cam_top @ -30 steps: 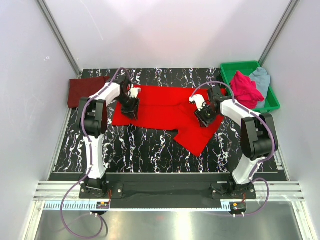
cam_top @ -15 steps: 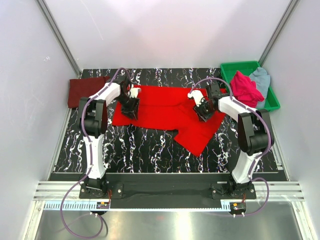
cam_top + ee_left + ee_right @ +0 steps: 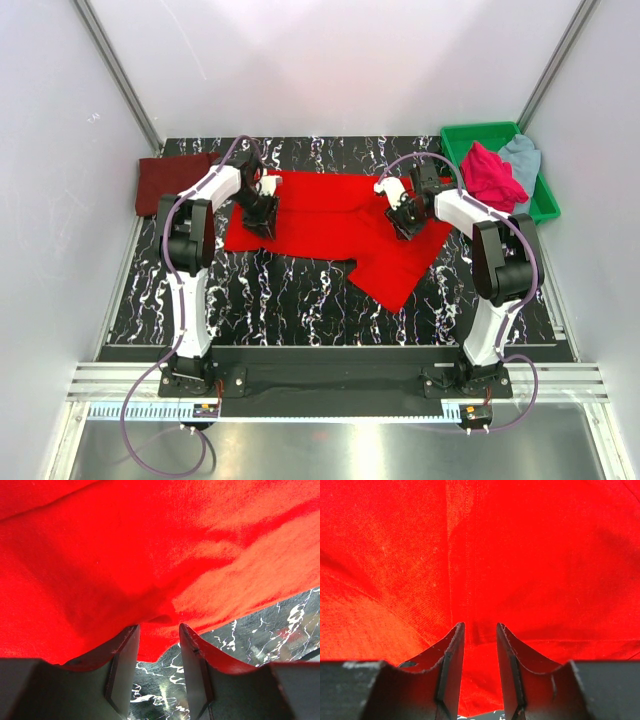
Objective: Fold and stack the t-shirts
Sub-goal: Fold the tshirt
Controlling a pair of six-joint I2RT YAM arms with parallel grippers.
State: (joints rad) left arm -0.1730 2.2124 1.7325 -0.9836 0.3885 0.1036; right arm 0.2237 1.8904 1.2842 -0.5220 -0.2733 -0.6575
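The bright red t-shirt (image 3: 330,215) lies spread across the middle of the black marbled table. My left gripper (image 3: 262,222) is at its left near edge, jaws partly open with nothing between them. My right gripper (image 3: 405,222) is on the shirt's right part, jaws partly open with nothing between them. The dark maroon t-shirt (image 3: 170,180) lies folded at the far left. The magenta-pink t-shirt (image 3: 490,175) and the pale grey-blue t-shirt (image 3: 522,155) lie crumpled in the tray.
A green plastic tray (image 3: 470,130) stands at the far right corner. White walls close in the table at the back and both sides. A red flap of the shirt points toward the near right (image 3: 395,280).
My right gripper has moved a little back and to the left. The left gripper has not moved.
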